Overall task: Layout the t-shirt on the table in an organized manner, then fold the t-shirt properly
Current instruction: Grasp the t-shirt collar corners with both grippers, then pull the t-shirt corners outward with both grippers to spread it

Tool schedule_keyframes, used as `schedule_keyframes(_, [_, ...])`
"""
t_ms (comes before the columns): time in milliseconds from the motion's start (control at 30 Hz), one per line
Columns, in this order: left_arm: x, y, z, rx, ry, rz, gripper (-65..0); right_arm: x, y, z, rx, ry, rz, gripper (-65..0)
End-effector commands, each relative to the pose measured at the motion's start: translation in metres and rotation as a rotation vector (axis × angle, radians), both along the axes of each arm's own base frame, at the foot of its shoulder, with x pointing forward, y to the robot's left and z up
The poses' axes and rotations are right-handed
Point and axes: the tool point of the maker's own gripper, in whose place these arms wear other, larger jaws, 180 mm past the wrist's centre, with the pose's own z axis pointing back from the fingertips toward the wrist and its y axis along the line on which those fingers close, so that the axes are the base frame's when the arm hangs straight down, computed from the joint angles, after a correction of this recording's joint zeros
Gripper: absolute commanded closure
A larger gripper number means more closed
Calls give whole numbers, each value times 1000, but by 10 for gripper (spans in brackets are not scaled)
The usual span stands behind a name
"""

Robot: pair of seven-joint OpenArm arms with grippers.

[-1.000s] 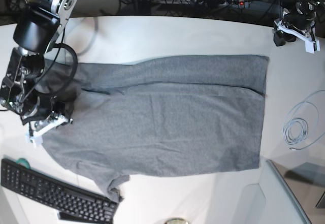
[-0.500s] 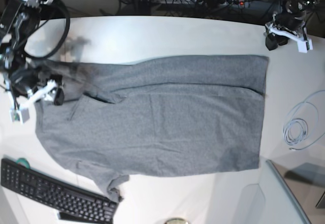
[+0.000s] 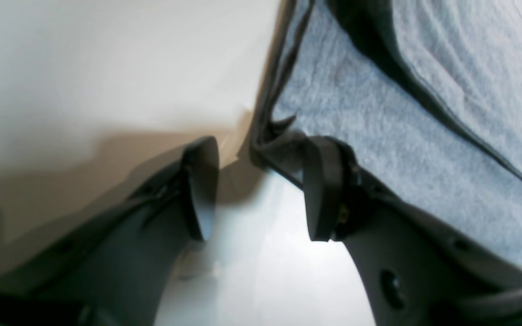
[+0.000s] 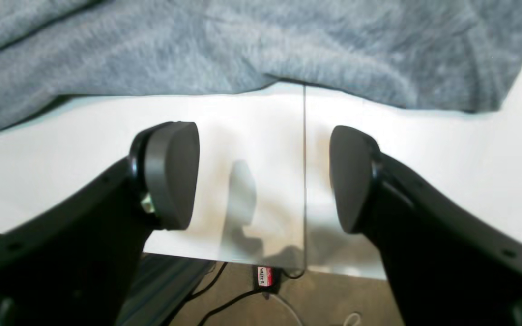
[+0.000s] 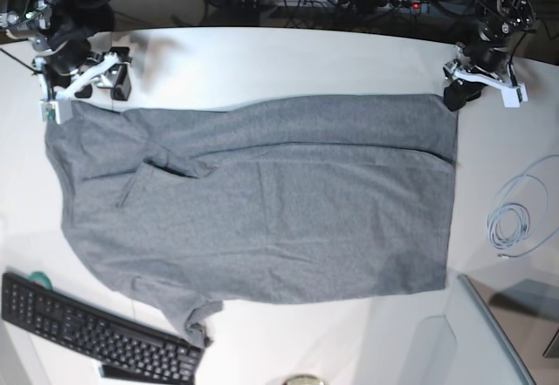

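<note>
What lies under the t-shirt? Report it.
The t-shirt lies spread on the white table, whose bare top shows all around it. Whatever sits beneath the cloth is covered.

From my screen the t-shirt (image 5: 262, 202) reads as soft heathered grey knit cloth, matt and slightly fuzzy up close, with a stitched hem along the edge nearest the left gripper's fingers (image 3: 322, 190). The bench (image 5: 288, 62) under it is a smooth white surface with a faint sheen, cut by one thin dark seam just beyond the shirt's edge. The right gripper's fingers (image 4: 170, 174) look like smooth dark matt plastic.
</note>
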Motion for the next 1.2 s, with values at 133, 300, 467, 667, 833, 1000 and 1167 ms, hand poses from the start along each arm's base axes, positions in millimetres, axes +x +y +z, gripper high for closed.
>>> schedule_keyframes(133, [-8, 5, 8, 35, 8, -20, -291, 0, -1, -2, 15, -11, -3, -417])
schedule_keyframes(300, [-1, 4, 9, 31, -6, -19, -291, 4, 1, 0, 16, -20, 3, -417])
schedule_keyframes(467, [11, -4, 0, -17, -12, -8, -291, 3, 0, 0, 16, -18, -3, -417])
schedule_keyframes(667, [21, -11, -9, -61, -12, 4, -283, 0, -29, 9, 89, -81, -210, -423])
schedule_keyframes(833, [21, -11, -10, -64, -9, 4, -173, -8, -61, -6, 255, -116, -450, -425])
schedule_keyframes(1000, [17, -8, -10, -56, -1, 5, 0, -2, -72, -27, 294, -80, -480, -422])
schedule_keyframes(1167, [16, 0, -8, -39, 7, -4, 0, 16, -75, -36, 335, -77, -495, -419])
